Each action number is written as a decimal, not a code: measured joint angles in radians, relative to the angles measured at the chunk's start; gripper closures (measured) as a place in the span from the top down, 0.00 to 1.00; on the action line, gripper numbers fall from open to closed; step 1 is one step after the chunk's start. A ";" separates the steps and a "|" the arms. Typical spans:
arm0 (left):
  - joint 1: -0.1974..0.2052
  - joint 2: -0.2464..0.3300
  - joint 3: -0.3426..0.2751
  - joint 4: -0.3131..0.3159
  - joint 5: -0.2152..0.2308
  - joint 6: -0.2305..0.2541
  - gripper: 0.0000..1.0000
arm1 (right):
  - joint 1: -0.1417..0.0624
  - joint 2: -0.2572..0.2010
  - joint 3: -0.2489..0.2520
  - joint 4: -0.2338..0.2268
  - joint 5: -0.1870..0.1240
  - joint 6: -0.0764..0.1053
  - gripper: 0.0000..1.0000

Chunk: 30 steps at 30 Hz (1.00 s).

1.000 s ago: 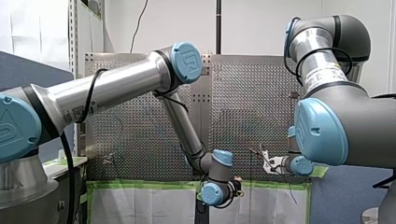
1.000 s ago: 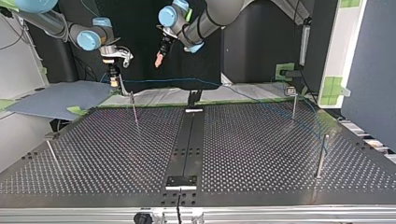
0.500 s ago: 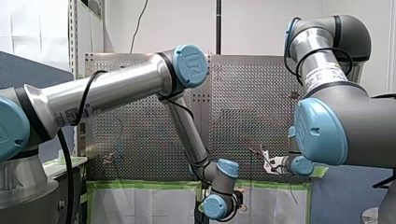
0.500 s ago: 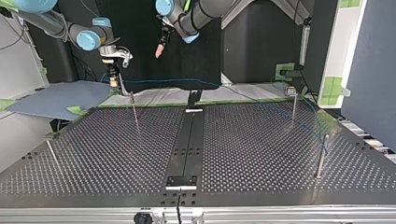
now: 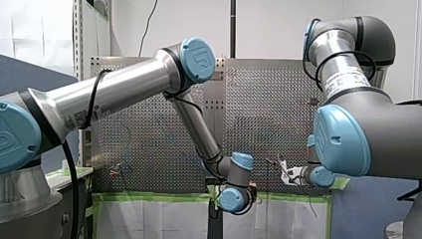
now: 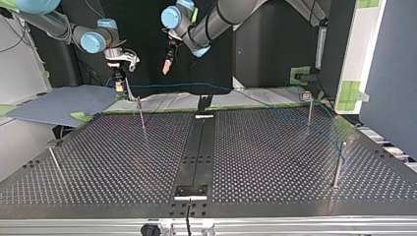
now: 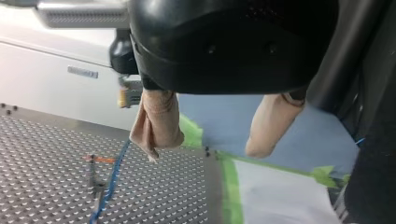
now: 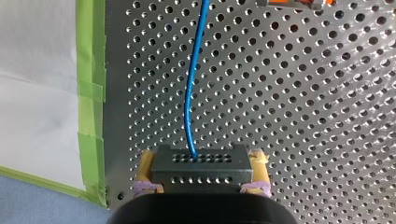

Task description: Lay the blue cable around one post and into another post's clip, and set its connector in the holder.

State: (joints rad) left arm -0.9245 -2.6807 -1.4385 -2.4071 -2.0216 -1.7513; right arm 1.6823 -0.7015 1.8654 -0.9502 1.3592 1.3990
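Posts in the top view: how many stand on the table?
4: the far left post, the far right post, the near right post and the near left post. Others could be hidden behind the arms.

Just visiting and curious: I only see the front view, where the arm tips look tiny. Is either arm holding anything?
Observer: Yes. The right wrist view shows my right arm's fingers shut on a black connector, the blue cable running out of it.
Operator: And the other arm?
Observer: In the left wrist view my left arm's fingers stand open, nothing between them.
Operator: Where does the cable go?
Observer: In the top view it stretches from the connector end toward a thin post at the view's right.
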 joint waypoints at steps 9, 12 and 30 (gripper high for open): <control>0.021 0.043 0.004 -0.022 -0.006 0.023 1.00 | 0.000 0.000 -0.001 -0.010 0.000 0.004 0.00; 0.020 0.044 0.004 -0.022 -0.007 0.031 1.00 | 0.000 0.000 -0.001 -0.015 0.000 0.005 0.00; 0.024 0.051 0.034 -0.016 0.001 0.034 1.00 | 0.002 0.001 -0.001 -0.016 -0.001 -0.001 0.00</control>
State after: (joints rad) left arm -0.9007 -2.6302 -1.4046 -2.4229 -2.0207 -1.7171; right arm 1.6839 -0.7005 1.8644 -0.9663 1.3581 1.3982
